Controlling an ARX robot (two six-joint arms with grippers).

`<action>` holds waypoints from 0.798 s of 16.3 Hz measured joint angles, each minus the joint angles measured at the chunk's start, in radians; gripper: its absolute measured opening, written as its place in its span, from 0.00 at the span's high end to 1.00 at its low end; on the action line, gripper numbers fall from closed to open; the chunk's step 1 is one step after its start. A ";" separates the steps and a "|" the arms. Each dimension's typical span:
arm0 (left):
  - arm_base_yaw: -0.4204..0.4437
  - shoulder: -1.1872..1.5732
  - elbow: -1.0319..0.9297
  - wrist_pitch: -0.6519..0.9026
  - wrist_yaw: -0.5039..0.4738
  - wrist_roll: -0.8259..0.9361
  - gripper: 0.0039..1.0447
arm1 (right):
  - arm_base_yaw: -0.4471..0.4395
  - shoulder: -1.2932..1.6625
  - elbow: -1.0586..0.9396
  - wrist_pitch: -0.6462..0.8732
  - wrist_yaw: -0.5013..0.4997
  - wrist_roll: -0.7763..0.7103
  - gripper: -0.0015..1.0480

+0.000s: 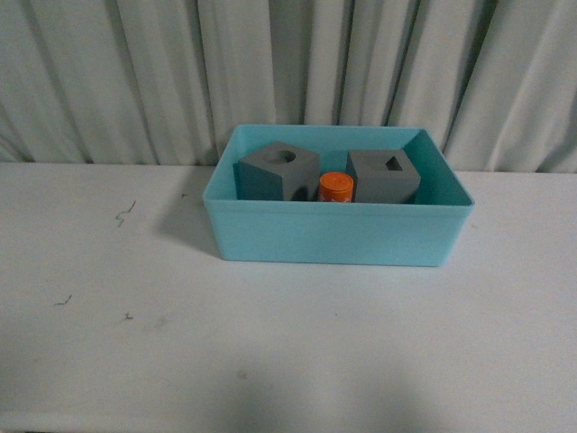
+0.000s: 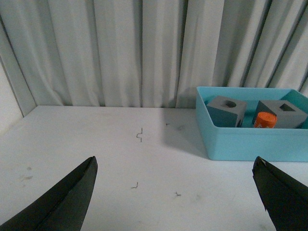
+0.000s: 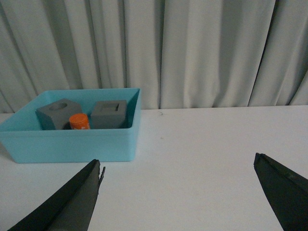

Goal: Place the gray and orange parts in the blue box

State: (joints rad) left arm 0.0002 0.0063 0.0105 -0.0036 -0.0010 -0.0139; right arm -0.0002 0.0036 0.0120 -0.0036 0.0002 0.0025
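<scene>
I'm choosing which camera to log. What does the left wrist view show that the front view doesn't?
Only the left wrist view: the open left gripper, its dark fingers spread wide, empty, above the table.

Only the front view: the blue box seen whole and head-on, with bare table on both sides of it.

Both: the gray cube with a round recess, the gray cube with a rectangular recess and the orange cylinder between them, all in the box, and the curtain behind.
</scene>
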 joint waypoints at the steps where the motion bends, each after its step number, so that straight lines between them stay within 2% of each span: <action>1: 0.000 0.000 0.000 0.000 0.000 0.000 0.06 | 0.000 0.000 0.000 0.000 0.000 0.000 0.06; 13: 0.000 0.000 0.000 0.000 0.000 0.000 0.06 | 0.000 0.000 0.000 0.000 0.000 0.000 0.06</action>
State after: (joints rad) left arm 0.0002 0.0063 0.0105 -0.0036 -0.0010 -0.0139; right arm -0.0002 0.0036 0.0120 -0.0036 0.0002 0.0025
